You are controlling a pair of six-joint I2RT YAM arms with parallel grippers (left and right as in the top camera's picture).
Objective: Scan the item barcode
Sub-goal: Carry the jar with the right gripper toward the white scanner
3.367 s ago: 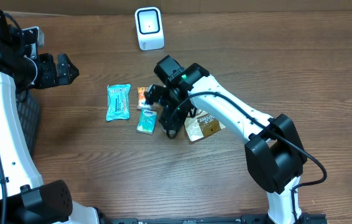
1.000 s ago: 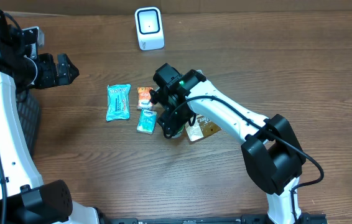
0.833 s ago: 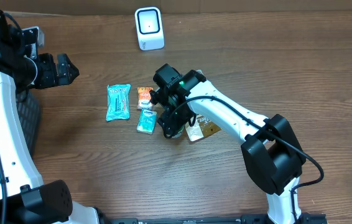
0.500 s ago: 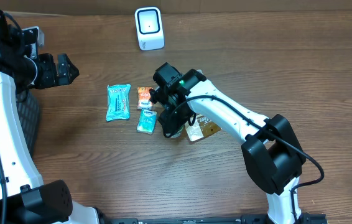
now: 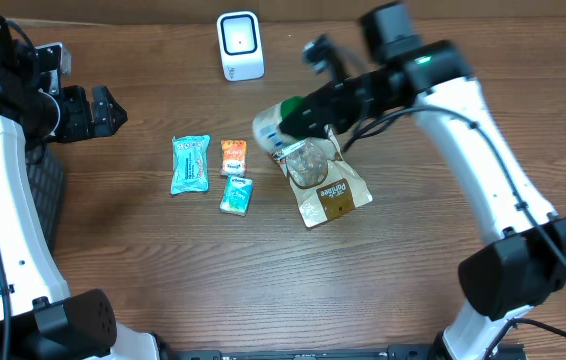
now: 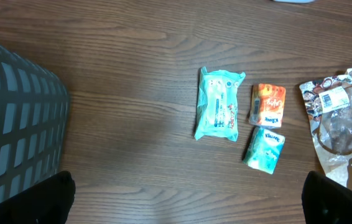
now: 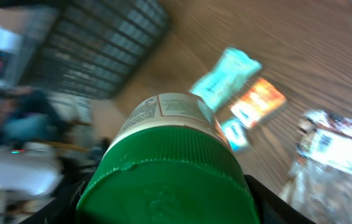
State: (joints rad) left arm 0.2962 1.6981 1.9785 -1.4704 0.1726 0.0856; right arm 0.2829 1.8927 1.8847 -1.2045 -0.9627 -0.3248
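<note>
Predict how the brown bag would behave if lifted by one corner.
The brown bag looks creased and lies flat, so it would probably sag rather than hold its shape. Its clear window looks like glossy film, so a grip might slip there. Lying flat on the table, it seems unlikely to roll.

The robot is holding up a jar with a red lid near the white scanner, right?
Not quite. The lid is green, not red; the right wrist view shows it up close. The right gripper does hold the jar up near the white scanner.
</note>
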